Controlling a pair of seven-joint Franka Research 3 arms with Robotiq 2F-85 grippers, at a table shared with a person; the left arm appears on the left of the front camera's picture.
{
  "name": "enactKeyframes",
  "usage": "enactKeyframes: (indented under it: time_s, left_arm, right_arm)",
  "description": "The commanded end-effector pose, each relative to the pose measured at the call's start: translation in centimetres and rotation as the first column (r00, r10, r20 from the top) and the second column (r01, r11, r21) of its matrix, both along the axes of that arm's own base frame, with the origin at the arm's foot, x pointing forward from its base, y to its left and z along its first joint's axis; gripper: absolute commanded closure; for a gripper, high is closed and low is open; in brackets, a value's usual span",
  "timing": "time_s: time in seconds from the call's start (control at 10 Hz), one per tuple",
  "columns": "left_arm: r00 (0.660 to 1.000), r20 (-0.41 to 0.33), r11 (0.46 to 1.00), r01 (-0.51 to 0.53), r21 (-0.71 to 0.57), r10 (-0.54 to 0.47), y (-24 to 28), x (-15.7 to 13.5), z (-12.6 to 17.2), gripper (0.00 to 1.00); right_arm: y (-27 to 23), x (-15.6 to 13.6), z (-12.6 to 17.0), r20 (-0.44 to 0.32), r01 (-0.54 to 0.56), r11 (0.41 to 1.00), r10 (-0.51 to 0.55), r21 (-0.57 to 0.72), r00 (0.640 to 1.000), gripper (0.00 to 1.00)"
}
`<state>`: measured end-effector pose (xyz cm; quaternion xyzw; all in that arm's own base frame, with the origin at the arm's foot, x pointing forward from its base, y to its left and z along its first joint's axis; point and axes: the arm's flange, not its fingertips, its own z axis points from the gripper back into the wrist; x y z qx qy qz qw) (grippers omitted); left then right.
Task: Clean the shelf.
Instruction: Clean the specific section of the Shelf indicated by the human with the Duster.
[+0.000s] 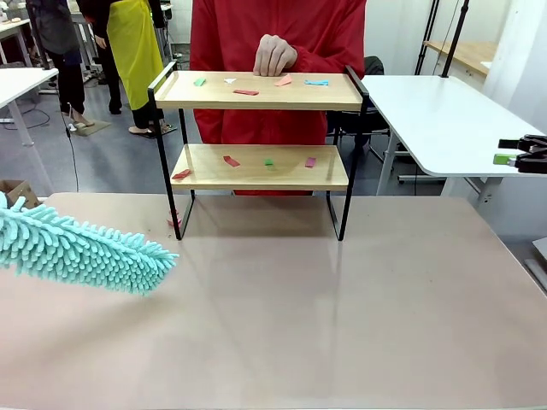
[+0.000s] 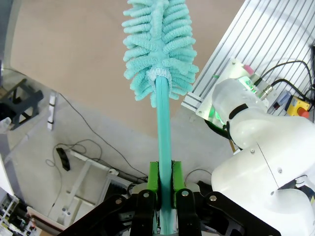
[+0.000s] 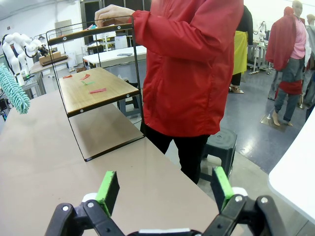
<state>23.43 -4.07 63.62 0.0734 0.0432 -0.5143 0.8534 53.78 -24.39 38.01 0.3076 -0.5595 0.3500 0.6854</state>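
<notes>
The shelf (image 1: 256,92) stands at the far middle of the beige table, its two wooden boards strewn with small coloured paper scraps (image 1: 246,91). A person in red stands behind it with a hand (image 1: 273,55) at the top board's back edge. My left gripper (image 2: 165,179) is shut on the handle of a fluffy teal duster (image 2: 160,44). The duster (image 1: 85,252) hovers low over the table's left side, short of the shelf. My right gripper (image 3: 165,189) is open and holds nothing. It hangs off the table's right side (image 1: 508,151), and the shelf (image 3: 93,86) lies ahead to its left.
A red scrap (image 1: 173,222) lies on the table by the shelf's left front leg. A white table (image 1: 436,120) stands at the back right and a dark stool (image 3: 219,145) sits beside the person. Other people stand farther back.
</notes>
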Motion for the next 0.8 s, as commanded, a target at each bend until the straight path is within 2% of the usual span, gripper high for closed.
enactKeyframes:
  time_s: [0.0,0.7]
  left_arm:
    - [1.0,0.004,1.0,-0.014,-0.002,0.014,0.25,-0.33,-0.11,0.87]
    - [1.0,0.004,1.0,-0.014,-0.002,0.014,0.25,-0.33,-0.11,0.87]
  right_arm:
    - [0.35,0.13,0.85,-0.013,0.016,1.0,-0.016,-0.005,1.0,0.0]
    - [0.35,0.13,0.85,-0.013,0.016,1.0,-0.016,-0.005,1.0,0.0]
